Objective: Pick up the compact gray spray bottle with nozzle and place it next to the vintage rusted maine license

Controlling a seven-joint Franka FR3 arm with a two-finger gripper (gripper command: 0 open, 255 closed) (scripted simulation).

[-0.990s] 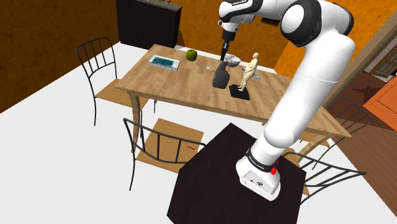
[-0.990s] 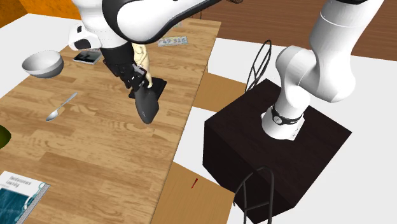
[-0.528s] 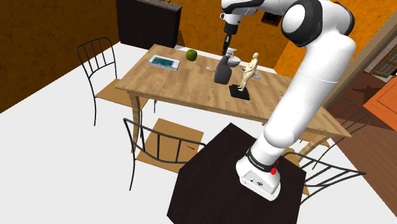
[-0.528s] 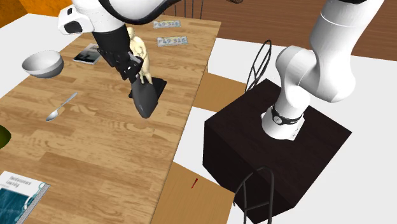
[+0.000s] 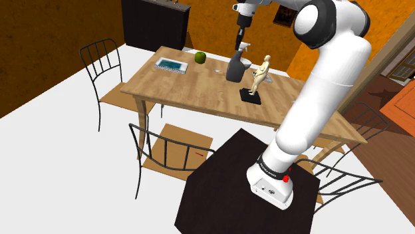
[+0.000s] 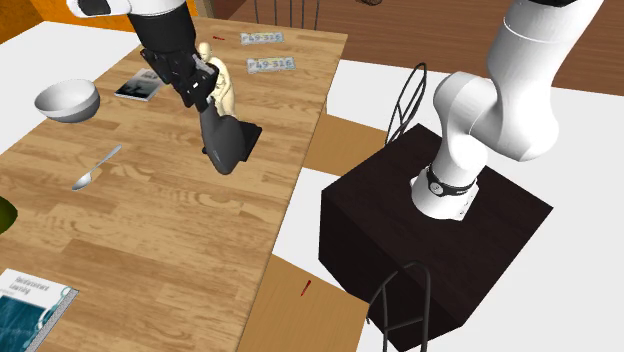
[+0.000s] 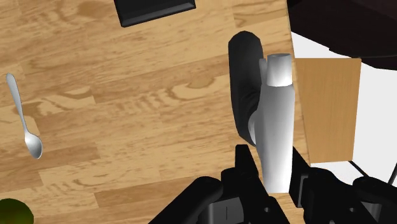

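Observation:
A dark gray spray bottle [image 5: 233, 69] [image 6: 222, 143] with a pale nozzle hangs above the wooden table [image 5: 173, 83]. It is beside a tan figurine [image 5: 261, 73] [image 6: 222, 86]. My gripper [image 5: 241, 46] [image 6: 199, 84] [image 7: 275, 170] is shut on the pale nozzle [image 7: 277, 121], and the dark body [image 7: 245, 89] hangs beyond the fingers. Two license plates [image 6: 272, 65] [image 6: 260, 37] lie near the table's far end in the second exterior view. I cannot tell which one is the Maine plate.
On the table are a grey bowl [image 6: 68, 99], a spoon [image 6: 95, 168] [image 7: 24, 121], a green apple [image 5: 199, 57], a book [image 5: 170, 64] and the figurine's black base [image 6: 247, 135]. Wire chairs [image 5: 103, 63] [image 5: 166, 156] stand by the table. The dark stand [image 5: 246, 179] is near it.
The gripper has risen with the bottle, which is still beside the figurine. The bottle has swung from tilted to nearly upright.

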